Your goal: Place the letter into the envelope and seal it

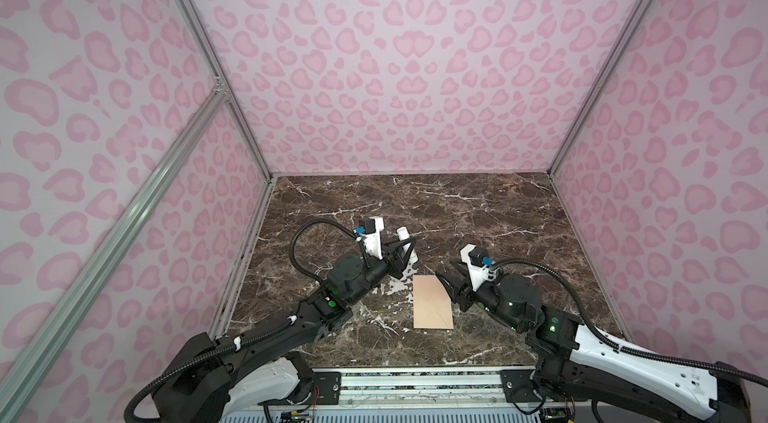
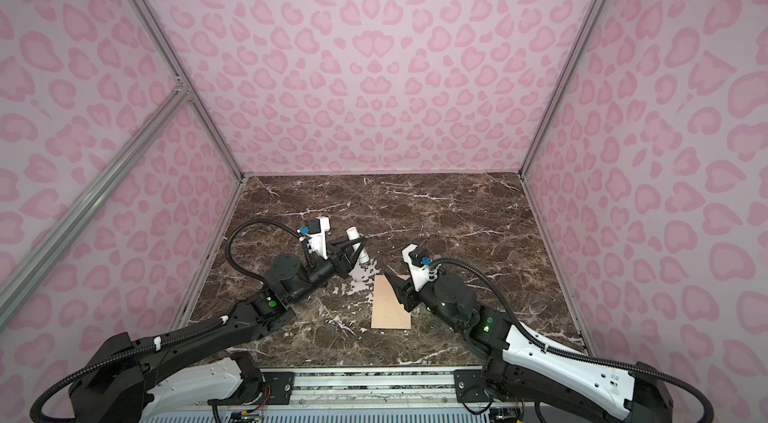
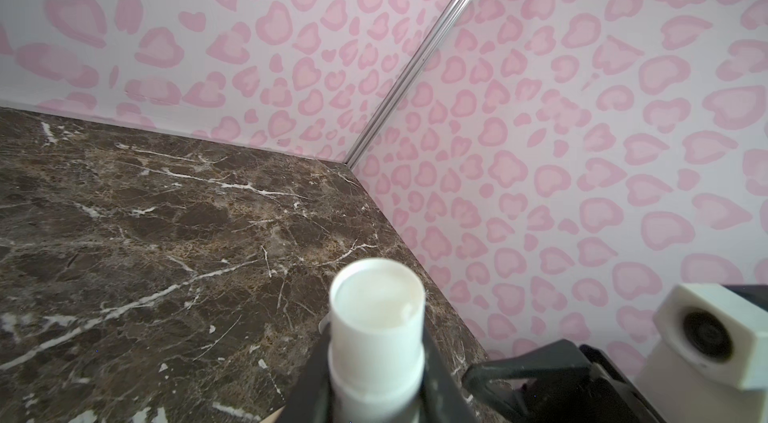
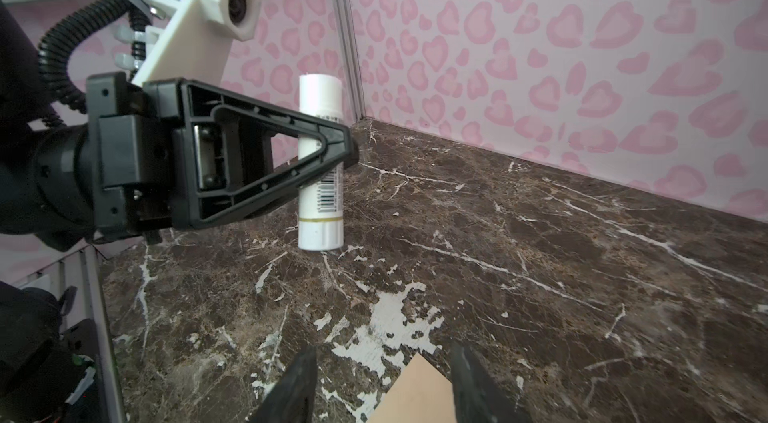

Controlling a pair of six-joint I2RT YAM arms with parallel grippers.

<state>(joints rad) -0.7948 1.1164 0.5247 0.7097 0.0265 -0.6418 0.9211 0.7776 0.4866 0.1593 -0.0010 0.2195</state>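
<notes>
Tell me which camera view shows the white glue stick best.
The right wrist view: the glue stick shows at full length, upright, barcode visible, with the left gripper clamped around its middle. The left wrist view gives only its blurred top end. In both top views it is small, partly hidden by the gripper's fingers.

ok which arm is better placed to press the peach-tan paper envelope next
Right: the right gripper, open and empty, is at the envelope's far corner; the left gripper holds the white glue stick.
</notes>
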